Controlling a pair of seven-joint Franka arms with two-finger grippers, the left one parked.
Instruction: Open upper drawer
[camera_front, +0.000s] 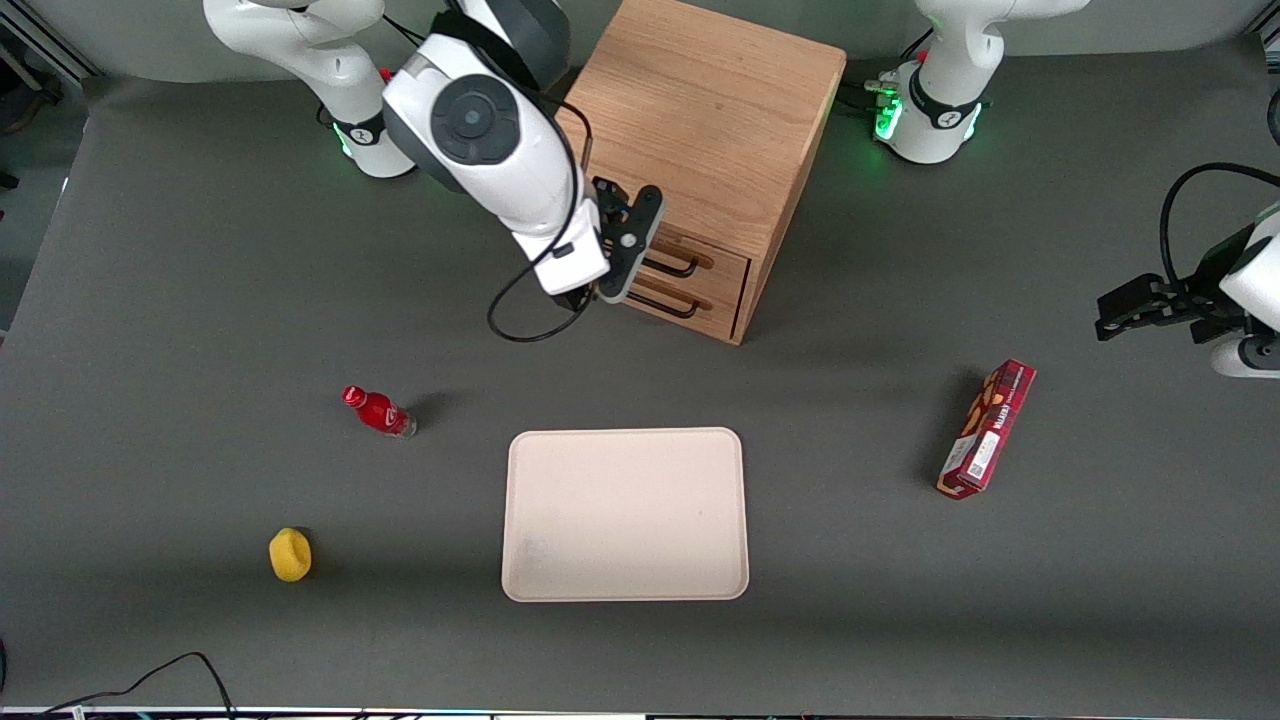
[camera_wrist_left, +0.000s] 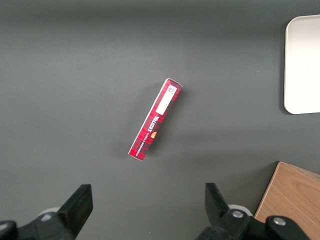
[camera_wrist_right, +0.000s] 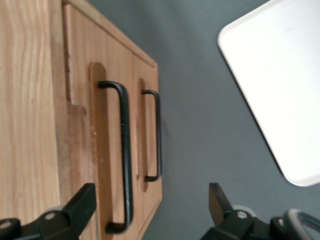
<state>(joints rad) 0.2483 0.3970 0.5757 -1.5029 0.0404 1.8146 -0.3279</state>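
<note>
Two fingers (camera_wrist_right: 85, 200) apart | my gripper (camera_wrist_right: 152, 205) fronting upper drawer (camera_wrist_right: 107, 150) | straddle handle (camera_wrist_right: 125, 160) squarely, then close.

Loose items lying about the cream tray (camera_front: 625, 515) on the gray surface (camera_front: 150, 300).

The tray is sitting flat and bare, nearest the front camera's middle. A red bottle (camera_front: 379, 411) is lying on its side near the tray, toward the working arm's end; a yellow object (camera_front: 290, 555) is sitting farther out that way and closer to the camera. A red carton (camera_front: 986, 429) is lying well apart from the tray, toward the parked arm's end.
</note>
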